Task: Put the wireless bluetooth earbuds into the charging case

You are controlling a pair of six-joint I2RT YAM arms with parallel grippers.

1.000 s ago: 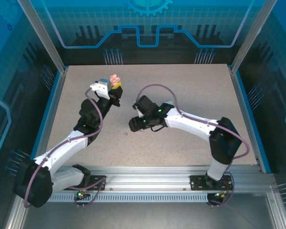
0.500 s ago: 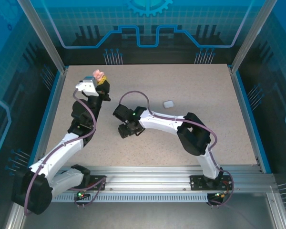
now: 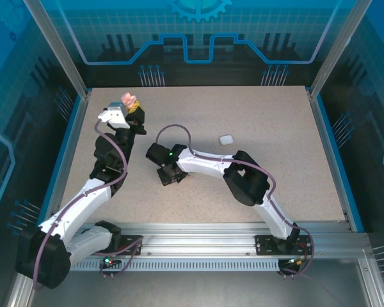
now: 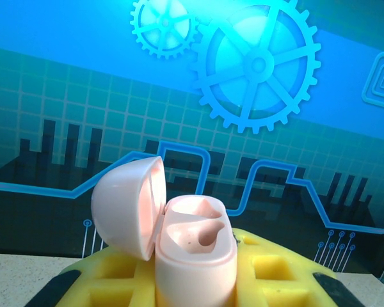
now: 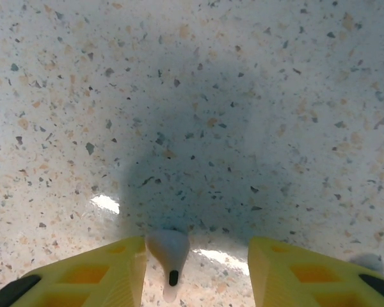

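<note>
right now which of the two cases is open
The pink round case clamped in the left gripper: its lid is flipped back, sockets showing. The white case on the table looks closed.

Bright, even light; soft shadow and small glare on tabletop (image 5: 294, 96).

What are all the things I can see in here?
table: one, speckled beige, under everything.
pink case: one, pale pink, lid open, held up in the air at far left.
white case: one, white, lying on the table beyond its middle.
earbuds: two, white, on the table left of centre.
left gripper: one, yellow fingers, shut on the pink case.
right gripper: one, yellow fingers, open, straddling one earbud.
</note>
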